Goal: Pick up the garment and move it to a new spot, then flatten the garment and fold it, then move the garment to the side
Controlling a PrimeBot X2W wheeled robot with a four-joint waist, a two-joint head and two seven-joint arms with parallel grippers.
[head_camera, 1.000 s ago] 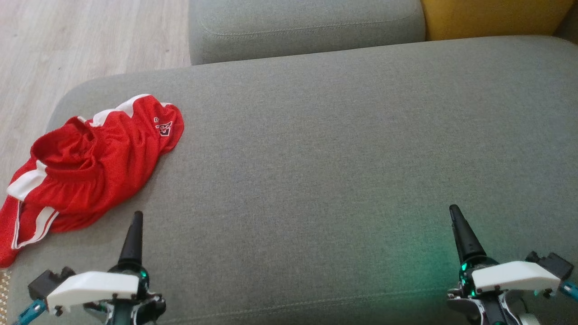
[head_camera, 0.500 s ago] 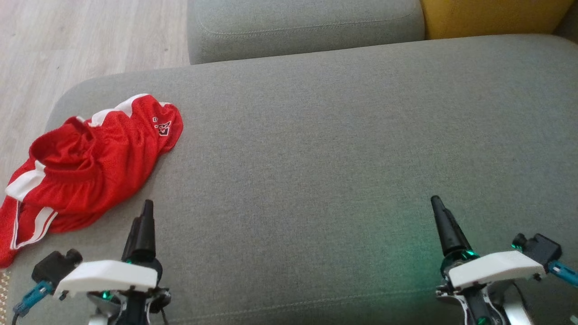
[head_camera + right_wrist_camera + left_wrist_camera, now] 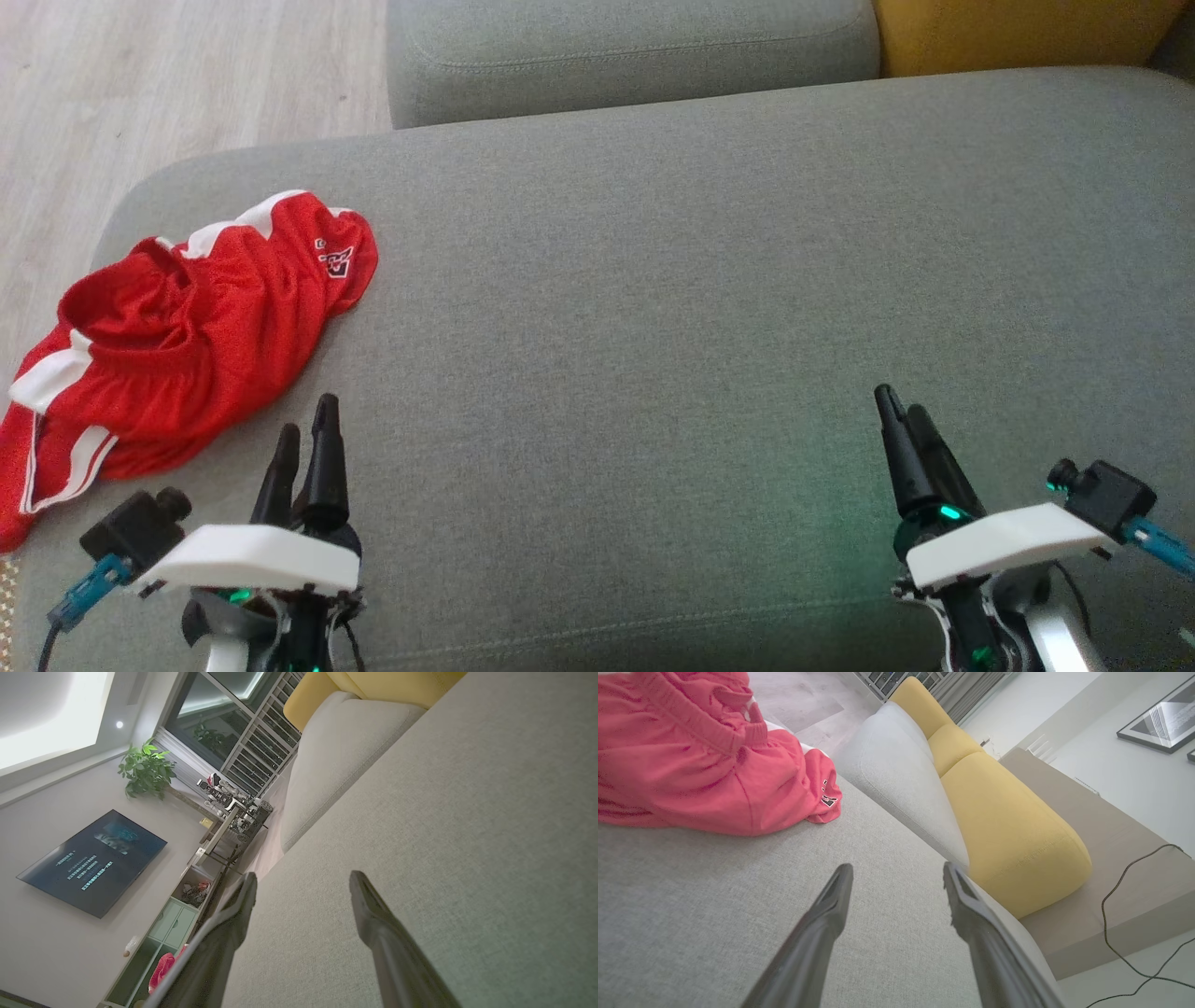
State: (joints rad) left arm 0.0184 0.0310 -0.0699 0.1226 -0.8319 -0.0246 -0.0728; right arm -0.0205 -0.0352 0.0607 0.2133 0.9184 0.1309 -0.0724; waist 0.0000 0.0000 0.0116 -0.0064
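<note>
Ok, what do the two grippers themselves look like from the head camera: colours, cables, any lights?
The left gripper and right gripper match: two long, tapering black fingers rising from a white wedge-shaped cover. A small black camera block is mounted on each outer side, with a teal-blue plug and cable. Green lights glow at the finger bases.

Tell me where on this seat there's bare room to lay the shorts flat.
The seat is bare everywhere right of the shorts, between the far cushion and the left gripper and right gripper. Only the left end, under the shorts, is crowded.
</note>
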